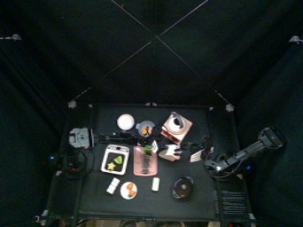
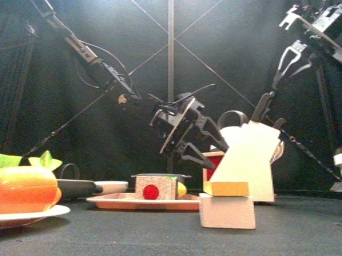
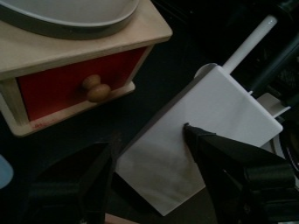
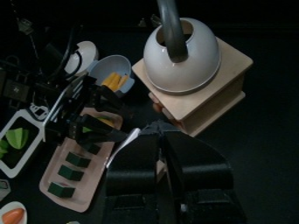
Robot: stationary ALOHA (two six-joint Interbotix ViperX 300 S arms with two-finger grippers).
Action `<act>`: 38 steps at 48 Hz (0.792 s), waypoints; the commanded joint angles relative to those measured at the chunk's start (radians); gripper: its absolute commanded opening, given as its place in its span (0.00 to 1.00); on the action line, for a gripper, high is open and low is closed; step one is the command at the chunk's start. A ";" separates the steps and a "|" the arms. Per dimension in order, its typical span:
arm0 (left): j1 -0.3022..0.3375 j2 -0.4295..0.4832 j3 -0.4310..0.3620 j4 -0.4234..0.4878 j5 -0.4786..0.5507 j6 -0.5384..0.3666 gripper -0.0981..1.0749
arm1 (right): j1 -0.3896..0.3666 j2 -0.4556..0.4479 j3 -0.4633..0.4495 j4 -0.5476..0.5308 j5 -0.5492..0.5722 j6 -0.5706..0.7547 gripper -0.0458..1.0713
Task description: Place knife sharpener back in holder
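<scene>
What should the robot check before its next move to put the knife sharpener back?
1. White holder standing upright on the table: ok.
2. Left end effector close over the holder: ok.
3. White rod at the holder's top edge is the sharpener, already seated: cannot tell.
4. Red grinder apart from the holder, with a gap between them: ok.
5. Right end effector out of the way of the holder: cannot tell.
</scene>
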 commanded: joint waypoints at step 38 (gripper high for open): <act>0.000 -0.038 -0.011 0.002 -0.005 0.002 0.88 | -0.071 -0.015 0.008 -0.021 -0.110 -0.006 0.33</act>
